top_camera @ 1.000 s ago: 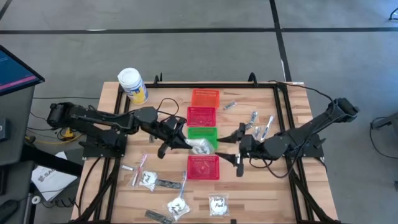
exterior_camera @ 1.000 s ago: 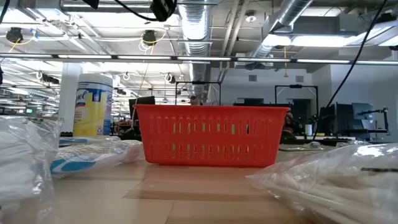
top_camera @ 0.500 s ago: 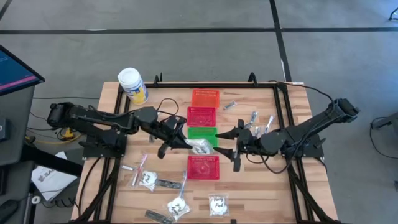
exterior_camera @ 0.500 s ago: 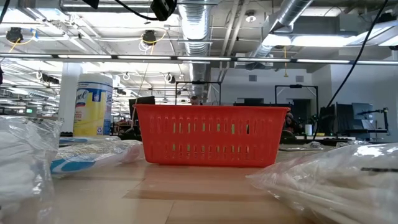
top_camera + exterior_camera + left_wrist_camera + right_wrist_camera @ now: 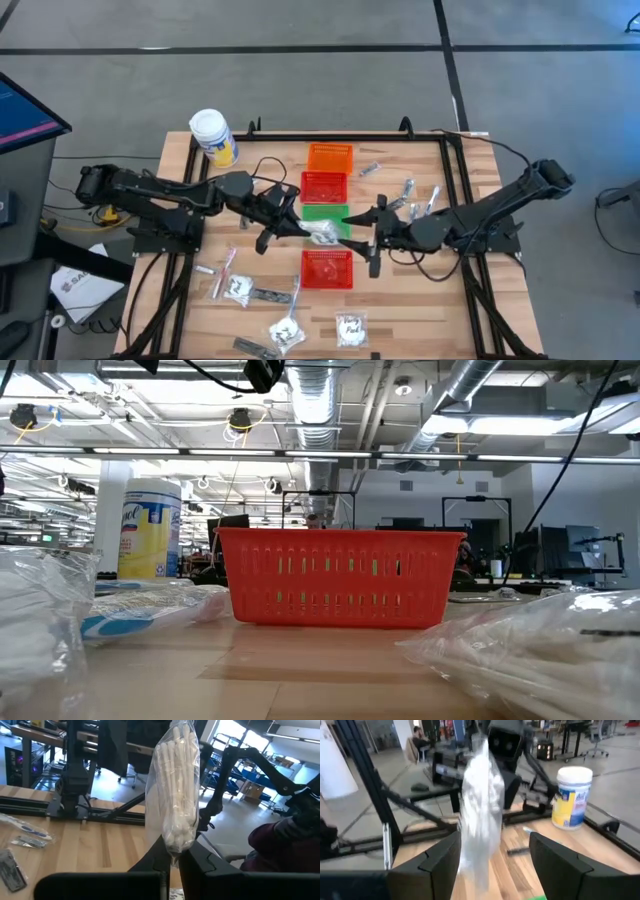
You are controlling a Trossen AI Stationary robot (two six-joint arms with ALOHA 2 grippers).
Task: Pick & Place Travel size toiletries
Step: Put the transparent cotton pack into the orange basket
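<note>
My left gripper (image 5: 300, 228) is shut on a clear sachet of white sticks (image 5: 323, 234), one of the travel size toiletries, held in the air over the near edge of the green basket (image 5: 325, 211). In the left wrist view the sachet (image 5: 176, 795) stands out beyond the fingers. My right gripper (image 5: 371, 238) is open and level, just right of the sachet. In the right wrist view its fingers stand on either side of the blurred sachet (image 5: 480, 815) and do not touch it. More sachets (image 5: 285, 331), toothbrushes and strips lie flat on the near left of the table. My left gripper pinches the sachet's one narrow end (image 5: 173, 851) between its two fingers. The fingers come level from the table's left and lie in line with the sachet. The sachet is lifted clear, its free end toward my right gripper.
A row of mesh baskets runs down the middle: orange (image 5: 330, 156), red (image 5: 324, 185), green, then another red (image 5: 326, 268). A white jar with a yellow label (image 5: 213, 137) stands at the far left. Small tubes (image 5: 413, 200) lie at the far right.
My right gripper has edged toward the table's left, closer to the held sachet, and has stayed open. My left gripper has kept the sachet in place.
</note>
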